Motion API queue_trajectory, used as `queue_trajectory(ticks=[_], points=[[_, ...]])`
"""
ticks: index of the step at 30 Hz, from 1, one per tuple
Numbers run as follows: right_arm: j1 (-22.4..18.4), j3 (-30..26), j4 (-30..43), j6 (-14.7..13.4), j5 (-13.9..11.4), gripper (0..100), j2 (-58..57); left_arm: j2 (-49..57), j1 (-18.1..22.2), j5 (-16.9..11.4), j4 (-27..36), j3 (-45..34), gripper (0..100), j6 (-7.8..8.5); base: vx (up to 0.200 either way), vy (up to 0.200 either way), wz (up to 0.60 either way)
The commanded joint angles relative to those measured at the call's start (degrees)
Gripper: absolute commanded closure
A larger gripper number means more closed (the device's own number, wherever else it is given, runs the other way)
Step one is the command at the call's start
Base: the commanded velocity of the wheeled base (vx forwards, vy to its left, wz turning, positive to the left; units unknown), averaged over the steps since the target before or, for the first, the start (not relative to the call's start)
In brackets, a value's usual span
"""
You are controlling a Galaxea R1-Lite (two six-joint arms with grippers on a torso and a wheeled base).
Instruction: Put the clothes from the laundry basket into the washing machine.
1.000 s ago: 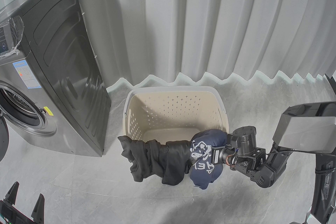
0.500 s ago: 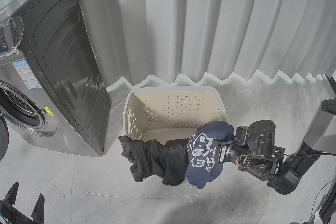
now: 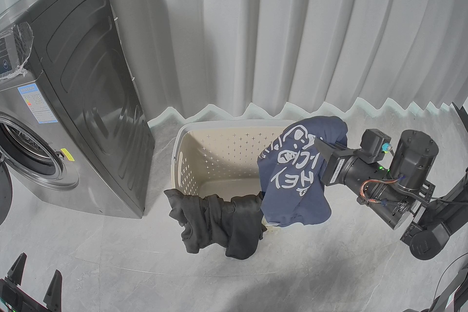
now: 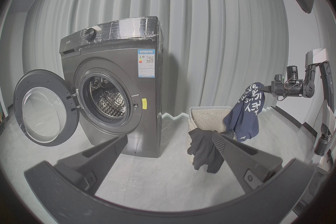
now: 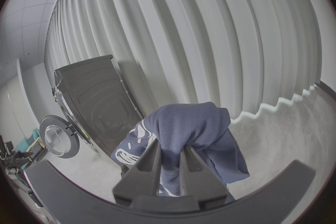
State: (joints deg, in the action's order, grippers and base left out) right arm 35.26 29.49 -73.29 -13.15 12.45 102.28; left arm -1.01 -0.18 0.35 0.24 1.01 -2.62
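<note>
My right gripper is shut on a navy blue shirt with white print, which hangs above the right side of the cream laundry basket. In the right wrist view the gripper pinches a fold of the navy shirt. A black garment drapes over the basket's near rim. The grey washing machine stands at the left with its round door swung wide and the drum showing. My left gripper is low at the near left, open and holding nothing.
White pleated curtains run behind the basket and machine. Light grey floor lies bare between the machine, the basket and my left gripper. The right arm shows far off with the navy shirt hanging from it.
My right gripper has lifted the navy shirt up and back from the basket's near rim, so it now hangs unfolded in the air. The left gripper has stayed put.
</note>
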Motion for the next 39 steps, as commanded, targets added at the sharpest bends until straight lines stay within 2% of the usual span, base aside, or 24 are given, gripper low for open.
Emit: queue_trajectory(ticks=[1,2,3,4,7,11,17,22,31,39], points=[[-0.5,0.5,0.2,2.3,-0.1,100,-4.9,0.7,0.0,0.0,0.0,-0.8,0,-0.10,0.000,0.000,0.00],[-0.5,0.5,0.2,2.3,-0.1,100,-4.9,0.7,0.0,0.0,0.0,-0.8,0,-0.10,0.000,0.000,0.00],[-0.5,0.8,0.2,4.5,-0.2,100,-6.2,0.7,0.0,0.0,0.0,-0.8,0,-0.10,0.000,0.000,0.00],[-0.5,0.8,0.2,5.2,-0.2,100,-7.1,0.7,0.0,0.0,0.0,-0.8,0,-0.02,0.000,0.000,0.00],[0.4,0.8,1.1,6.1,-0.1,100,-10.7,0.7,0.0,0.0,0.0,-0.8,0,-0.10,0.000,0.000,0.00],[-0.5,1.2,4.7,6.8,-0.1,100,-15.4,0.7,0.0,0.0,0.0,-0.8,0,-0.10,-0.050,0.000,0.00],[-0.7,0.0,6.0,6.6,2.5,100,-16.4,0.7,0.0,0.0,0.0,-0.8,0,-0.02,-0.200,0.000,0.00],[-0.8,-0.6,5.9,5.9,2.8,100,-16.1,0.7,0.0,0.0,0.0,-0.8,0,-0.02,-0.200,0.000,0.00],[-0.9,-1.7,4.9,5.3,2.8,100,-13.9,0.7,0.0,0.0,0.0,-0.8,0,-0.02,0.000,0.000,0.00],[-0.5,-1.7,4.4,5.3,3.0,100,-12.5,0.7,0.0,0.0,0.0,-0.8,0,-0.02,0.000,0.200,0.00]])
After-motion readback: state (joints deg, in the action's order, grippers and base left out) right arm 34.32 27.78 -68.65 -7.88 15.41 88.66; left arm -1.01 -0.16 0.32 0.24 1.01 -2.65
